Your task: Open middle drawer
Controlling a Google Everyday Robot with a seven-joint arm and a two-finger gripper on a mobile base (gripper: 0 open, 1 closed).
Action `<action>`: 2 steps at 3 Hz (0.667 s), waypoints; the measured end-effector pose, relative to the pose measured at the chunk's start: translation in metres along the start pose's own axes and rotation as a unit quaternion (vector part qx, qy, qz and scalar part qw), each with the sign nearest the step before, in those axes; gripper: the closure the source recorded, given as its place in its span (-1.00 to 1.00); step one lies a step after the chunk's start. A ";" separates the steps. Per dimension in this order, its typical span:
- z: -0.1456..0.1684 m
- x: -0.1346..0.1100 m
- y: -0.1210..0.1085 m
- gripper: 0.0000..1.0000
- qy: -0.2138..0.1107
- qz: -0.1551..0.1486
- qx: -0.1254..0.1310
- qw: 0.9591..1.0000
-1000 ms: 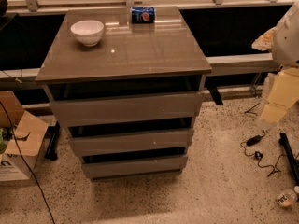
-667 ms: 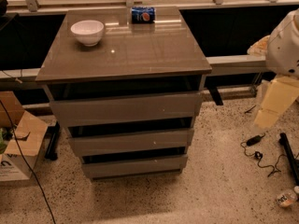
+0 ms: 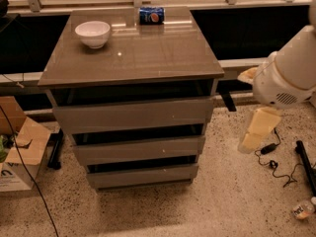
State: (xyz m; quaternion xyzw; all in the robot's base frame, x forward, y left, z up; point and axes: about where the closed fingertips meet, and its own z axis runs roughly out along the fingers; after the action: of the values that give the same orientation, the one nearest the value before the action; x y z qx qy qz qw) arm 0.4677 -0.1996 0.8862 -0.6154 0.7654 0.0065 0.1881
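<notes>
Nearest: bottle [image 3: 302, 209] on the floor bottom right, partly cut by the frame edge. Black cable [image 3: 270, 158] lies loose on the speckled floor, cardboard box [image 3: 22, 149] at left. Gripper [image 3: 257, 131] hangs to the right of the cabinet, a little higher than its top and well apart from it. It's open, though it reads as one pale block. White arm housing [image 3: 286, 75] above it runs out of frame. Target = middle drawer [image 3: 138, 150], 2nd of three fronts, looks shut, between top front [image 3: 133, 115] and lowest front [image 3: 143, 176]. No handle, so imo the only grab is the front's top lip via the dark gap just above it, not the gap under the cabinet top [image 3: 133, 53]. Come in from the front, near centre, and pull straight out; an off-centre pull prob racks it. Swing wide of the cabinet's right corner and keep the base off the cable. Hidden: drawer insides, runners, any finger recess behind the lip, all in shadow. Far end: white bowl [image 3: 93, 32] and Pepsi can [image 3: 151, 15], which looks to be on its side. Pull smoothly, a jerk could roll it.
</notes>
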 end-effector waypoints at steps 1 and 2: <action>0.069 0.015 -0.007 -1.00 -0.006 0.010 -0.038 0.999; 0.069 0.015 -0.007 -1.00 -0.006 0.010 -0.038 0.999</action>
State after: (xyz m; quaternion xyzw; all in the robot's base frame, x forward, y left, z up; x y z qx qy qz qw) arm 0.4913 -0.1984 0.8188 -0.6145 0.7695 0.0408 0.1692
